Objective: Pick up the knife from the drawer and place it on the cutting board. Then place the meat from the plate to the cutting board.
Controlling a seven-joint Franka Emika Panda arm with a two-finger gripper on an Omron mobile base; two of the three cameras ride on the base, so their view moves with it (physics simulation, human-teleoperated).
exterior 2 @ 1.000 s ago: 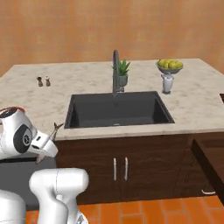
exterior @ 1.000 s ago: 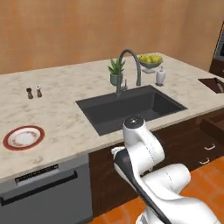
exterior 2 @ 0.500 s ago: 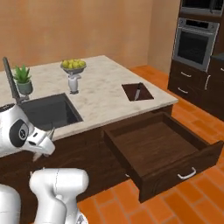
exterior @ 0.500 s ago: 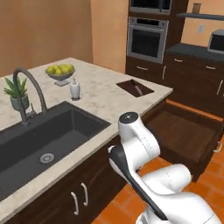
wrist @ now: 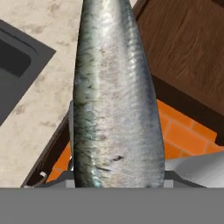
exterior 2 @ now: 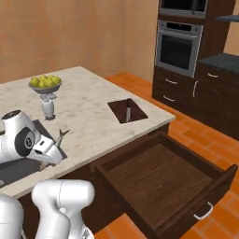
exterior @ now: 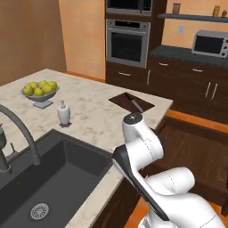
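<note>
A: Support surface? 
B: Pale speckled stone counter, an island top, with a dark sink sunk into it.

A: Directly on it? 
B: Dark reddish cutting board near the far corner, the knife lying flat on it. Grey bowl of yellow fruit further back; a small white soap dispenser just beside it, sinkward.

A: Below the counter? 
B: The drawer, pulled open, over orange tiled floor.

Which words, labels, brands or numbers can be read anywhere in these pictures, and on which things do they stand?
None: no readable text appears in any view.
The oven, microwave and soap bottle carry no legible label.
The fish in the gripper, the knife and the cutting board are unmarked.
</note>
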